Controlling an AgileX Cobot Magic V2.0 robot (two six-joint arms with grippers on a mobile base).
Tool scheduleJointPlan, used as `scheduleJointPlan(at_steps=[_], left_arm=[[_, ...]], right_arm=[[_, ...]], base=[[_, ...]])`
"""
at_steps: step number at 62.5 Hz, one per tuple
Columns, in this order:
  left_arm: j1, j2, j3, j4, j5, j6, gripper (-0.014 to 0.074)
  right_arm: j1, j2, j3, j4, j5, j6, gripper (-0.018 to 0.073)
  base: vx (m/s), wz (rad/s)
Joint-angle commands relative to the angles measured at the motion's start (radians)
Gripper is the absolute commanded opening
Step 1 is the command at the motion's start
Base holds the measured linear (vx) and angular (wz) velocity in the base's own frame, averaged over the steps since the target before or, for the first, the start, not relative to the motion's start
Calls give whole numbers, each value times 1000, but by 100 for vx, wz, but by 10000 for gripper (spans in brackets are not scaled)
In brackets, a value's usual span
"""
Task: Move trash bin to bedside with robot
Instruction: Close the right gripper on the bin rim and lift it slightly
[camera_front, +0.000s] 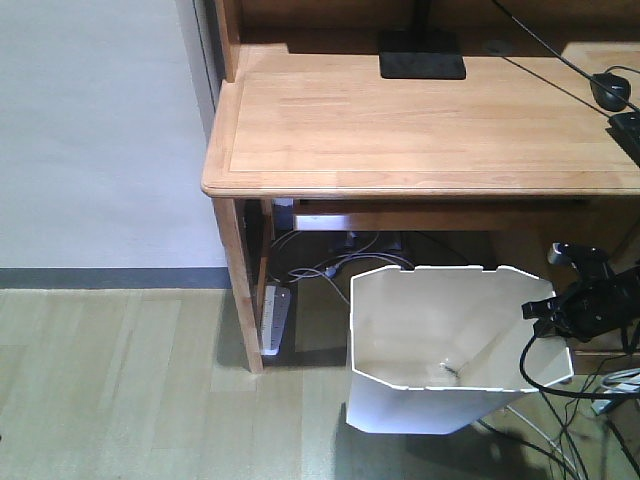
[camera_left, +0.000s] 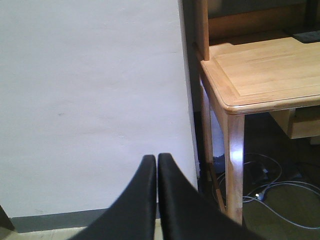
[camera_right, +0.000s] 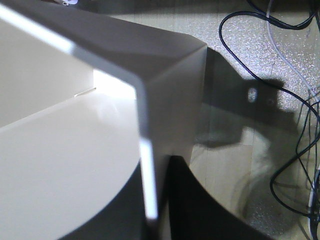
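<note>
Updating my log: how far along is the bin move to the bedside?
Done: right gripper fingers clamp the trash bin at its rim. In hand: bin sits by the desk, held. Remaining: the whole carry; no bed in view. Left gripper shut, idle.

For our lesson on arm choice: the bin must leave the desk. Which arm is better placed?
Right. The right tool straddles the trash bin at its rim, apparently clamped. The left tool is shut in open air, facing the white wall, holding nothing.
</note>
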Motion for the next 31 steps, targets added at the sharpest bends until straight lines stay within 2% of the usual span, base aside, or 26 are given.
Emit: scheduleJointPlan(at_steps=[1,31], left_arm=[[-6,-10,29,-1,-73,-8,-6],[-6,-10,29,-1,-73,-8,-6]], right_arm=[[-1,-75,-15,56,138,6,-6],[-1,-75,-15,56,138,6,-6]], base=[[0,0],[0,1]])
